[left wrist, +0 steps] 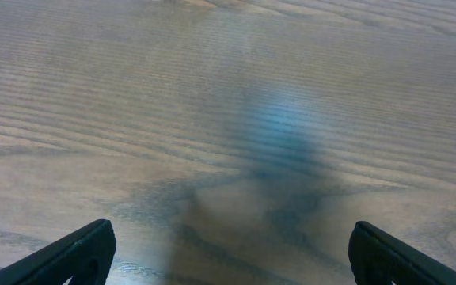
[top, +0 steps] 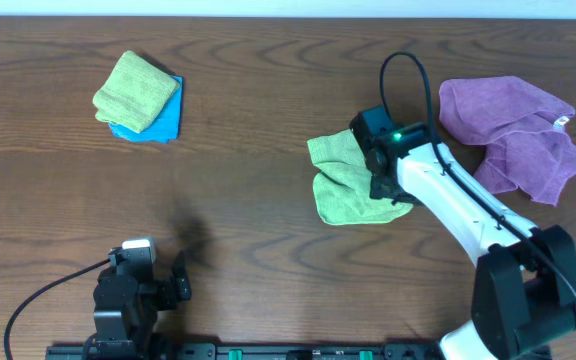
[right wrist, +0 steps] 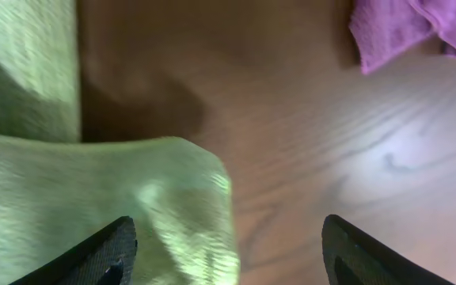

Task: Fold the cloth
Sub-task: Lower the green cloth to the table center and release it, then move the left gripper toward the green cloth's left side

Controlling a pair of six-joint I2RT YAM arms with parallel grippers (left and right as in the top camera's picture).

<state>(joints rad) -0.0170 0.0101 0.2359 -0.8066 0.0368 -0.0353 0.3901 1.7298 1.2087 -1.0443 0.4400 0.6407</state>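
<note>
Directly over the rumpled cloth [top: 338, 195], the right gripper [right wrist: 226, 249] stood spread; the left gripper [left wrist: 228, 257] gaped, well apart.

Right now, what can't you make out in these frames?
Overhead: the right arm covers part of the lime-green cloth; the fold there is hidden.
Right wrist: blurred; that cloth runs off the left and bottom edges, the purple cloth off the top; whether the right gripper touches the cloth is unclear.
Overhead: the blue cloth is mostly hidden under a folded green cloth.
Left wrist: shows only the table, no cloth.
</note>
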